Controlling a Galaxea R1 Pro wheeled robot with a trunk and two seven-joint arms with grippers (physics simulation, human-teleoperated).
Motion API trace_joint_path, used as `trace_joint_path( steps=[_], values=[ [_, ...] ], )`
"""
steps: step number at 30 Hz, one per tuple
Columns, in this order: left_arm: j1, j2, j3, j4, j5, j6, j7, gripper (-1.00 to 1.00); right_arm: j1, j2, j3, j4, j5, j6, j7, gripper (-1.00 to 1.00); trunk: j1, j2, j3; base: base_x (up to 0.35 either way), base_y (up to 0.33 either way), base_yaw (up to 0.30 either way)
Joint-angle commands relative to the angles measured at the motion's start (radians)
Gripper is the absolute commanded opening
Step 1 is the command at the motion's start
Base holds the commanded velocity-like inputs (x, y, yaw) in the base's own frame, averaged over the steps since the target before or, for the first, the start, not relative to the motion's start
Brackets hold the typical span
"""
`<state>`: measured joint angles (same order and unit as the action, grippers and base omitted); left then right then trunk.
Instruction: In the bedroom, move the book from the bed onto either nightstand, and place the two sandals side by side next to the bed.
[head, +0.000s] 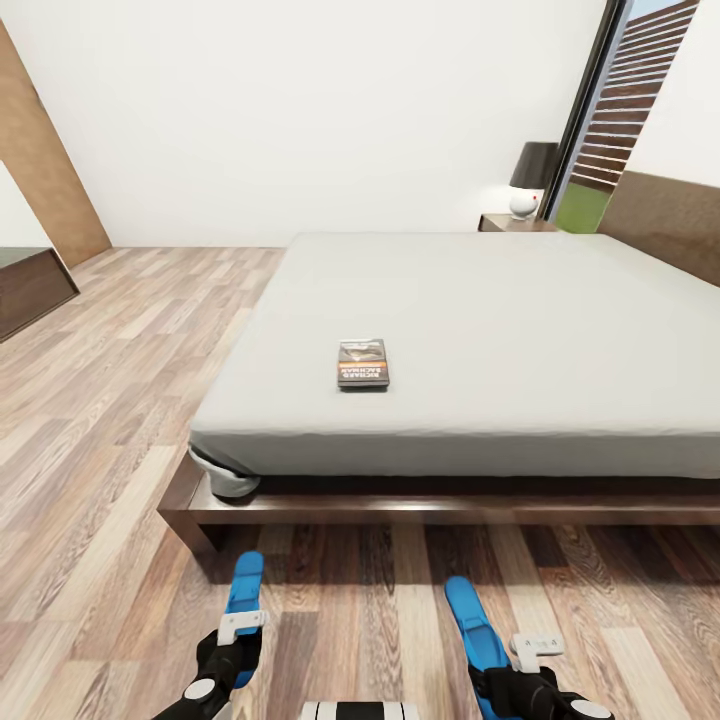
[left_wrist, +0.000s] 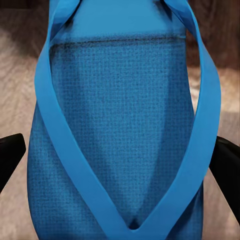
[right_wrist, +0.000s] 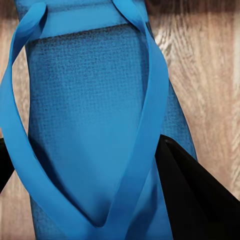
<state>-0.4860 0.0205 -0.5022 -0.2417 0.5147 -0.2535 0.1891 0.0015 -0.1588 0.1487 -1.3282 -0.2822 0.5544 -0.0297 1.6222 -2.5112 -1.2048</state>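
While the book (head: 363, 363) lies flat on the bed (head: 500, 330) near its foot edge, well apart from the lamp (head: 530, 180) on the nightstand (head: 510, 224) beside the headboard, open plank floor (head: 100, 450) extends past the bed's near corner. Both arms reach low toward the bed frame. The left gripper (head: 238, 640) is clamped on one sandal (left_wrist: 120, 130), the right gripper (head: 510, 665) on the other sandal (right_wrist: 95, 125).

Table lamp (head: 530, 180), dark shade on a round white base, sits upper right of frame. Behind it a tall dark-framed window (head: 610, 110) showing slatted wall and green outside. Dark low cabinet (head: 30, 285) at left edge, under a slanted wood panel (head: 45, 165).
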Motion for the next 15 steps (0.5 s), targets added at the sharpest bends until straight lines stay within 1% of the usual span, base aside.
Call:
trace_joint_path(
  steps=[1, 5, 6, 9, 15],
  values=[
    [0.0, 0.001, -0.009, -0.001, 0.005, -0.003, 0.005, -1.0, 0.0, -0.001, 0.001, -0.002, -0.007, 0.004, -0.006, -1.0, 0.0, 0.0, -0.001, 0.0, 0.003, 0.0],
    [0.0, 0.001, -0.008, -0.001, 0.005, -0.005, -0.019, -1.0, 0.0, -0.003, 0.0, -0.008, -0.007, 0.003, -0.006, -1.0, 0.0, 0.0, -0.001, 0.0, 0.001, 0.0],
    [0.0, 0.001, -0.008, -0.001, 0.005, -0.005, -0.033, -1.0, 0.004, -0.007, 0.0, -0.019, -0.008, 0.004, -0.006, -1.0, 0.0, 0.0, -0.001, 0.0, 0.0, 0.0],
    [0.0, 0.001, -0.008, -0.001, 0.005, -0.005, -0.043, -1.0, 0.021, -0.019, 0.0, -0.039, -0.009, 0.005, -0.006, -1.0, 0.0, 0.0, -0.001, 0.0, 0.0, 0.0],
    [0.0, 0.0, -0.008, -0.001, 0.005, -0.002, -0.048, -1.0, 0.034, -0.029, 0.0, -0.096, -0.01, 0.051, -0.006, -1.0, 0.003, -0.002, -0.024, 0.0, 0.0, 0.0]
  ],
)
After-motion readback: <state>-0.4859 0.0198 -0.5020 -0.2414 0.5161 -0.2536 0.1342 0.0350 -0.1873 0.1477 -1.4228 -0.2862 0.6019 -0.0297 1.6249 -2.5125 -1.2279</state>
